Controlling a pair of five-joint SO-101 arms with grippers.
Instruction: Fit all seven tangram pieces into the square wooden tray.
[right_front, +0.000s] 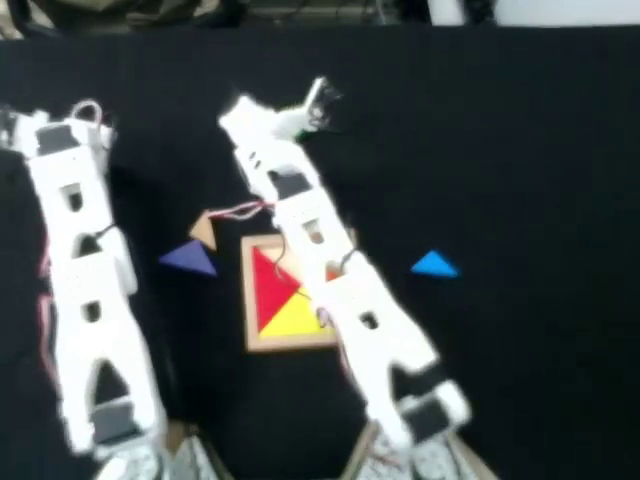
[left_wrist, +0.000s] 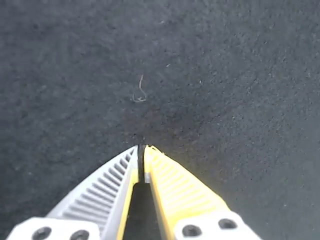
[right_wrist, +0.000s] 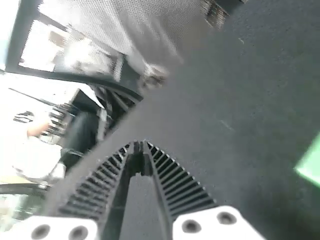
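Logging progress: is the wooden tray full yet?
Not full: tray holds a red triangle and yellow triangle; blue triangle, purple triangle and tan piece lie outside.

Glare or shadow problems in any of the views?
High view: left arm and right arm glare white against the black cloth; wooden tray evenly lit. Left wrist view: no glare, soft shadow on the cloth ahead of the shut left gripper. Right wrist view: bright room past the cloth's edge washes out behind the shut right gripper.
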